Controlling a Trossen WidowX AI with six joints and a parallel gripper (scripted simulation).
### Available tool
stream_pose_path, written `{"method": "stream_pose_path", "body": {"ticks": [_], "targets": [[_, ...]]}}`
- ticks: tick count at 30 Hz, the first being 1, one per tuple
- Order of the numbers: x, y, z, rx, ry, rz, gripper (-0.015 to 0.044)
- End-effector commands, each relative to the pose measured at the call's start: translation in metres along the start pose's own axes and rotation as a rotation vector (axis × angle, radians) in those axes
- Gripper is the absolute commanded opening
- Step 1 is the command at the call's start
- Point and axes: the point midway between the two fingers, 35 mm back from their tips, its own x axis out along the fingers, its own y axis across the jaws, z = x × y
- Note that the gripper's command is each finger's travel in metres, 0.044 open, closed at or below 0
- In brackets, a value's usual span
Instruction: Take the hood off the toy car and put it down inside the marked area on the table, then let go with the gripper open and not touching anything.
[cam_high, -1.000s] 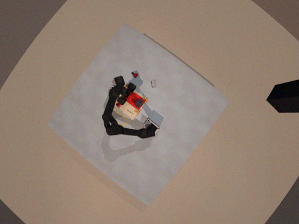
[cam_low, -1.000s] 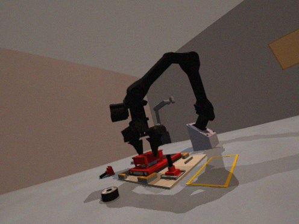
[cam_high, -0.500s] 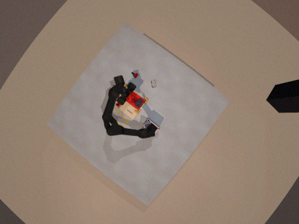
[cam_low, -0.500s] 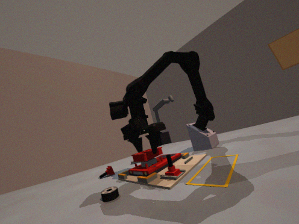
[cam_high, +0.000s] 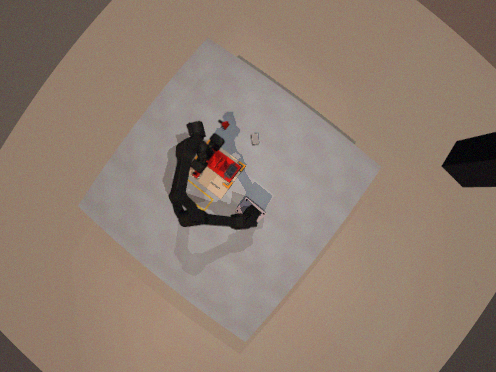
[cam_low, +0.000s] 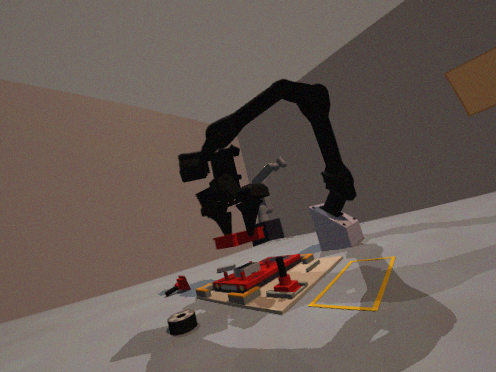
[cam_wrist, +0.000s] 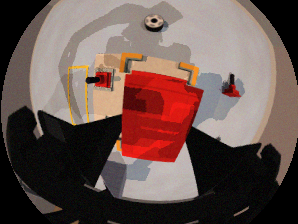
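Clenched on the red hood, the claw is hanging in the centre of the exterior view, carrying it in open air above the toy car on its tan board. Right of the board, the yellow-outlined marked area is lying unobstructed. At lower left a black wheel is sitting well apart. Writing on the board is showing too blurred to read.

The gripper holds the hood above the toy car on its board; the marked area lies just right; a wheel, seemingly, lies front-left.
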Motion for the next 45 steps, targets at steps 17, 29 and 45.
{"method": "stream_pose_path", "body": {"ticks": [17,29,45], "targets": [[-0.005,0.112,0.007,0.002,0.003,-0.013,0.0],[-0.007,0.182,-0.009,-0.001,0.002,-0.003,0.0],[-0.005,0.222,-0.026,-0.004,0.004,0.01,0.0]]}}
